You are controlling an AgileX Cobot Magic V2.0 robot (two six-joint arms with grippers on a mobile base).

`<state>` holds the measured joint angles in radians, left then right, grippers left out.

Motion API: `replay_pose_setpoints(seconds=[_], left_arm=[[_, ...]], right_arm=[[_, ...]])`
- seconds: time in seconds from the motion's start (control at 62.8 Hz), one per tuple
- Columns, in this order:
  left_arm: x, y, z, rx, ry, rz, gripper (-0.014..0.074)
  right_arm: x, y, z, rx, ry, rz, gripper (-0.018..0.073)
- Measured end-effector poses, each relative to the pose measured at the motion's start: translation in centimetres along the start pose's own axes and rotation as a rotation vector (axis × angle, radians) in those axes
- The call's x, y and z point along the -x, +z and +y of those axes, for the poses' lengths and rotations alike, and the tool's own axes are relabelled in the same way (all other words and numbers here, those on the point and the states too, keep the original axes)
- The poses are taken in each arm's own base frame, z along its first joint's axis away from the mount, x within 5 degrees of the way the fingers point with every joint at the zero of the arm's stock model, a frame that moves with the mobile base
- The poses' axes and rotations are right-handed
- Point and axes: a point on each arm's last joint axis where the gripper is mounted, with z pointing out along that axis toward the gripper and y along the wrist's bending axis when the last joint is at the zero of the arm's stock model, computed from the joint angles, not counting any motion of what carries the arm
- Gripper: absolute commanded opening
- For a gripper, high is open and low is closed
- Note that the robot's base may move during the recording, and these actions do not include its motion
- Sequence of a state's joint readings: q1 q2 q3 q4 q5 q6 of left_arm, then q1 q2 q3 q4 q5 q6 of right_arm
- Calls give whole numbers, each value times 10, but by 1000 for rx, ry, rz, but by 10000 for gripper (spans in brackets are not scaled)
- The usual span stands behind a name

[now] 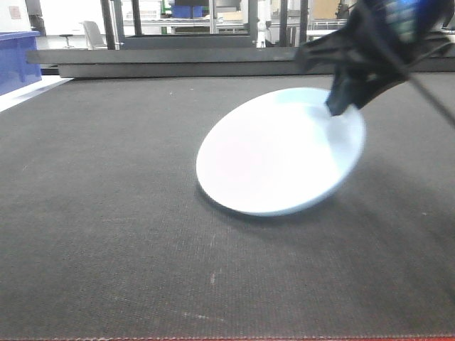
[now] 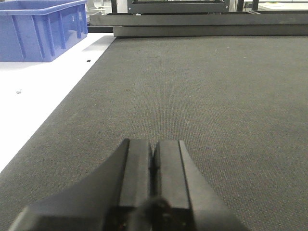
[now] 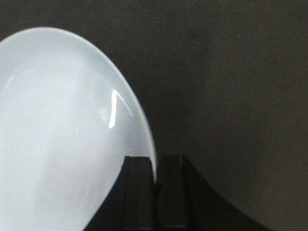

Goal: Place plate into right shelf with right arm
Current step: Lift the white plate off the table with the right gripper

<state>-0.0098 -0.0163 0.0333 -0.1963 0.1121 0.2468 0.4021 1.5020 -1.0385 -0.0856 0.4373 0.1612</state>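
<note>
Plate (image 1: 274, 153) sits tilted on the dark counter (image 1: 106, 213), well to the right of the blue crate (image 1: 14, 60). I have its raised rim clamped in my right claw (image 1: 340, 99). Nearer that crate, my left claw (image 2: 153, 151) hovers over the counter, fingers closed flat against each other.

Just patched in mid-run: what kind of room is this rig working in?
Probably a robotics lab or workshop rather than a home. A blue plastic crate sits off to the side, a dark woven work mat covers the bench, and bare metal frames stand in the bright background.
</note>
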Motion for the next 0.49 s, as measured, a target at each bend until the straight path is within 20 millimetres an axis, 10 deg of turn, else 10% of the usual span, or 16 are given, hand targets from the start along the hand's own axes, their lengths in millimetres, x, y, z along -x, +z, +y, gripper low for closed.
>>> replay_pose_setpoints(seconds=[0.494], left_arm=[[0, 0, 0, 0, 0, 0, -47]], right_arm=[[-65, -145, -10, 44, 3, -444, 55]])
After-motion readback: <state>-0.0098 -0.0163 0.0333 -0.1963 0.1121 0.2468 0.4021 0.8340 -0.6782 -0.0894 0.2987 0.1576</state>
